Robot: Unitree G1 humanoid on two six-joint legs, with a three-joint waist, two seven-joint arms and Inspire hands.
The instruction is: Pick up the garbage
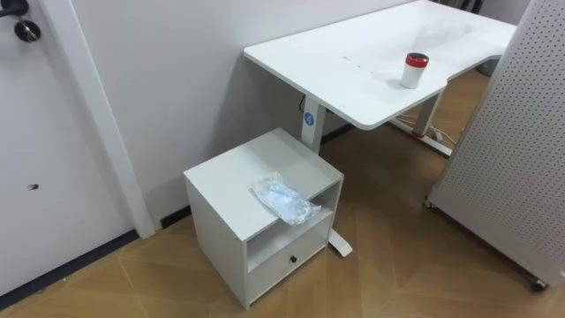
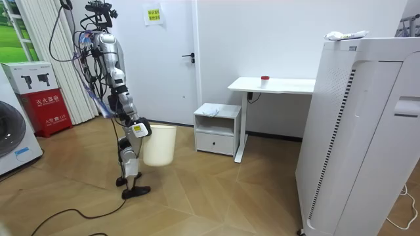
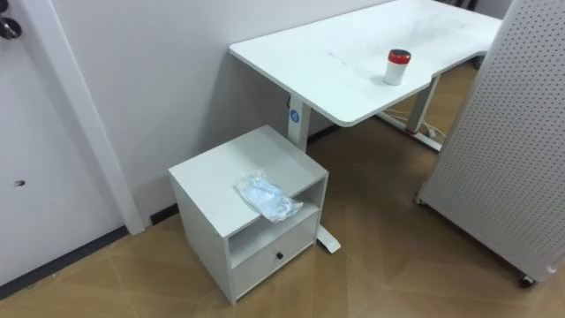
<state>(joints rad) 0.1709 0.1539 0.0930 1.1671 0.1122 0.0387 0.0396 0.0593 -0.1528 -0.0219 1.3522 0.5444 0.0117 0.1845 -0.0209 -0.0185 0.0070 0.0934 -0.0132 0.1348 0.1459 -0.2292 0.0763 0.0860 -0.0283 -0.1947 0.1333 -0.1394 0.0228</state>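
Note:
The garbage is a crumpled clear plastic bag lying on top of a low white cabinet, near its front right edge and slightly overhanging the open shelf. In the room view I stand on the wooden floor at the room view's left, a few steps from that cabinet and facing it. My right hand hangs at hip height, close to the rim of a cream waste bin. Whether it touches the bin cannot be made out.
A white desk stands to the right of the cabinet and carries a white cup with a red lid. A perforated white panel on wheels stands at the right, a door at the left.

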